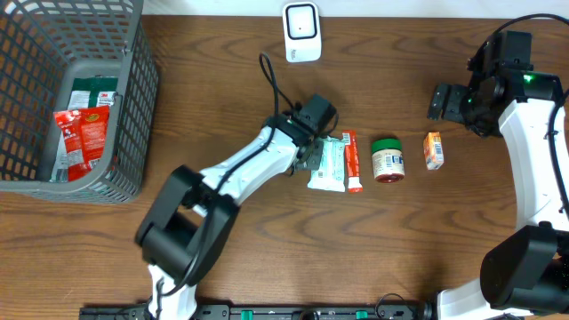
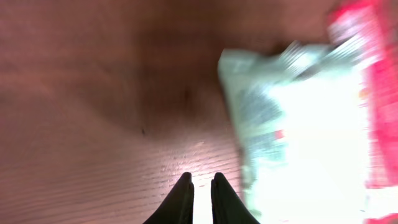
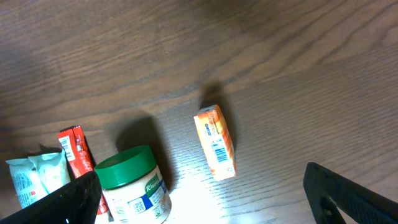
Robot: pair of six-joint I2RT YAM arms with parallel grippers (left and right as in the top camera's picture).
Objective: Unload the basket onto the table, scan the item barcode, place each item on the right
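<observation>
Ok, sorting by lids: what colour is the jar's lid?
The jar lid is green, clearest in the right wrist view.

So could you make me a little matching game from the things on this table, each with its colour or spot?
Things:
1 jar
2 small box
3 mesh basket
4 barcode scanner

Colour or place:
A orange
B white, middle of the far edge
C green lid
D grey, at the left end

Pairs: 1-C, 2-A, 3-D, 4-B
</observation>
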